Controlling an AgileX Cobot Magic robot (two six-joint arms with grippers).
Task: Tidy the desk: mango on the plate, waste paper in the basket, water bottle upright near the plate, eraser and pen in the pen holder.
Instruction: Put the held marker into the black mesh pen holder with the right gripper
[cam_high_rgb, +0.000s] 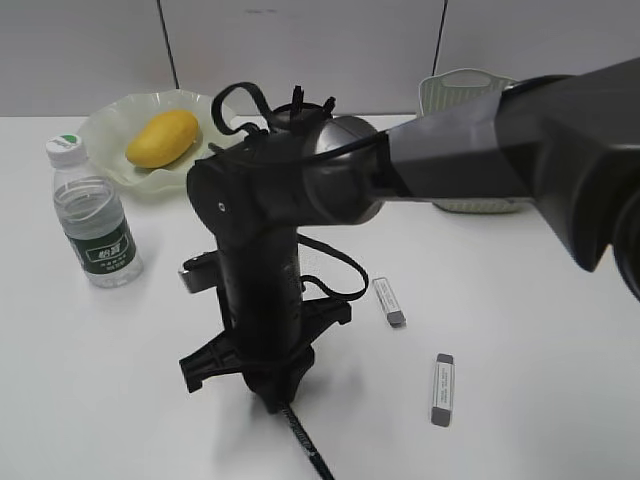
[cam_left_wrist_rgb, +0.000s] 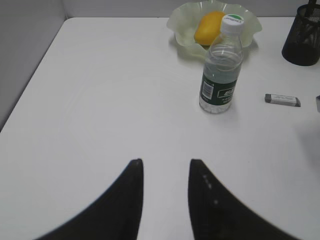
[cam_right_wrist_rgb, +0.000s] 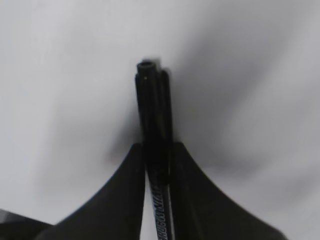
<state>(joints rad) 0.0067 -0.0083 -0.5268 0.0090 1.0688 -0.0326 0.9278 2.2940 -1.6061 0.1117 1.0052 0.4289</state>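
The desk (cam_high_rgb: 540, 400) is a plain white tabletop carrying every item. The right arm (cam_high_rgb: 480, 150) reaches across the middle of the exterior view and points its wrist straight down near the front edge. The basket (cam_high_rgb: 455, 85) stands at the back right, partly hidden by that arm; the waste paper is not visible. The plate (cam_high_rgb: 115, 125) sits at the back left with the mango (cam_high_rgb: 162, 137) already in it, and the water bottle (cam_high_rgb: 95, 215) stands upright just in front of the plate. The pen holder (cam_left_wrist_rgb: 302, 35) shows only in the left wrist view, to the right of the plate. Three erasers (cam_high_rgb: 389, 301) (cam_high_rgb: 442, 389) lie flat on the desk, apart from each other. The right gripper (cam_right_wrist_rgb: 159, 155) has its jaws pressed against both sides of the pen (cam_right_wrist_rgb: 152, 110), which lies on the desk. The left gripper (cam_left_wrist_rgb: 165, 190) hangs partly open and empty above bare desk. The lift probably goes best straight up, keeping the pen from tilting, before carrying it over the holder's mouth.
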